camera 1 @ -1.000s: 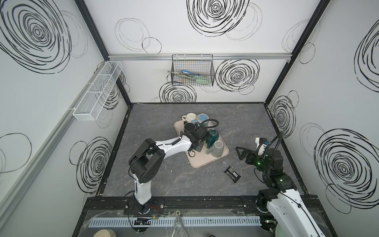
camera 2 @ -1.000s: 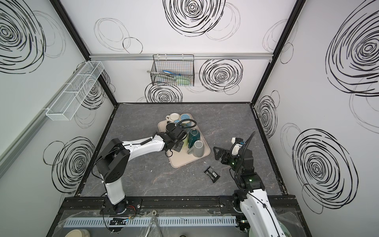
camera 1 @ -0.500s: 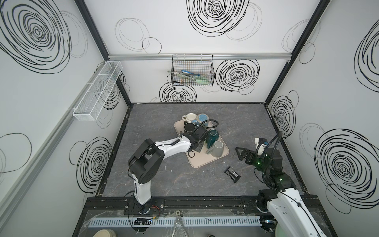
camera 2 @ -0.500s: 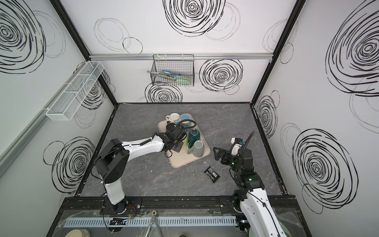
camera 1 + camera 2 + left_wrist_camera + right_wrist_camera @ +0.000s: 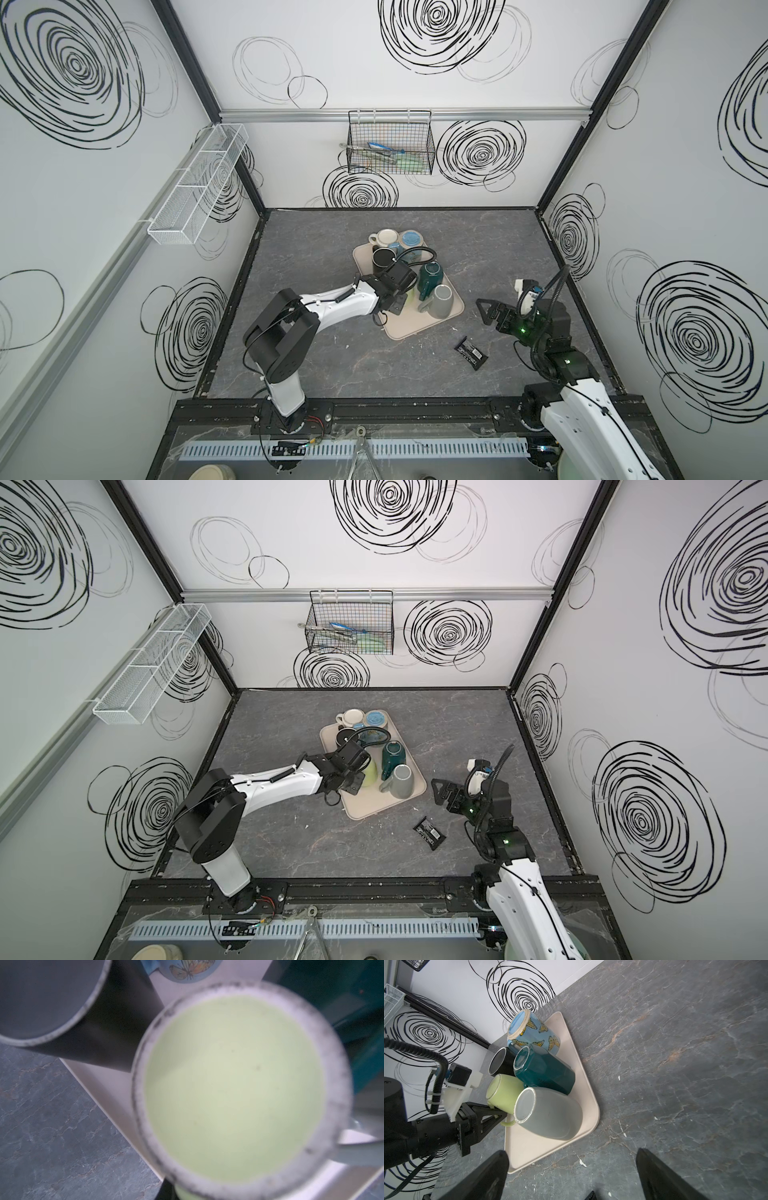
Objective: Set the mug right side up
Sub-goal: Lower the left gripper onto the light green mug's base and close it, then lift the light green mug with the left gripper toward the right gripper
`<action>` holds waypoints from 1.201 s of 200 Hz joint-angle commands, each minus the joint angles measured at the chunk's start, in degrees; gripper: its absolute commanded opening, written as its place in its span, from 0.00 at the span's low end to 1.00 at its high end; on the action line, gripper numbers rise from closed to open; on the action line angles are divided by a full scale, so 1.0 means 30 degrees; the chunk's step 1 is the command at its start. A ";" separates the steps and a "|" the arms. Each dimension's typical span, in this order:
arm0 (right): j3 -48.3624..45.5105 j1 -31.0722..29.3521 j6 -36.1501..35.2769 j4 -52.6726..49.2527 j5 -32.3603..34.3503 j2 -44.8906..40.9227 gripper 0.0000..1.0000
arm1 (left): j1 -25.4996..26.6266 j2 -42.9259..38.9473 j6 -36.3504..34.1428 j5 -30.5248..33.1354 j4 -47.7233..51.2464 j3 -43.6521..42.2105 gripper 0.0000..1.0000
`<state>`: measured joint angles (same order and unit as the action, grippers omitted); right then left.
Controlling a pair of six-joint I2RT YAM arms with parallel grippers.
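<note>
Right gripper (image 5: 571, 1157), at the bottom of the right wrist frame, has its jaws spread wide with nothing between them above the grey marbled tabletop (image 5: 675, 1064). Farther in, at centre left, the left gripper (image 5: 501, 1115) clamps the handle of the upside-down lime-green ceramic mug (image 5: 502, 1091), which sits on the beige rounded tray (image 5: 533, 1147) beside the grey ceramic mug (image 5: 550, 1113).

place: robot lab test cell, boxed in on three sides
walls: white panels (image 5: 374, 62) scribbled with black swirls, held in black frame posts (image 5: 600, 104)
kit: left arm (image 5: 332, 307) and right arm (image 5: 582, 399) mounted on a black rail (image 5: 395, 411) along the near edge
floor: grey marble-look tabletop (image 5: 332, 361)
props: wire basket (image 5: 390, 145) on far wall, mesh rack (image 5: 199, 183) on left wall, green mug (image 5: 502, 1093) and others on a tray (image 5: 533, 1147)
</note>
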<state>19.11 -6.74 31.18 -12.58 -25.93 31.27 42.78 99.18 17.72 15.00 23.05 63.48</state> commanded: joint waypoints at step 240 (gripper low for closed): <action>-0.0629 -0.0416 0.1089 0.3569 -0.4910 0.0576 1.00 | -0.1225 -0.3992 0.3095 -0.6129 -0.5193 -0.1855 0.00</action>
<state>17.50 -7.53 33.50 -5.37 -39.55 32.77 39.57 89.89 25.58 -1.13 14.33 55.86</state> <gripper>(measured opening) 0.999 0.161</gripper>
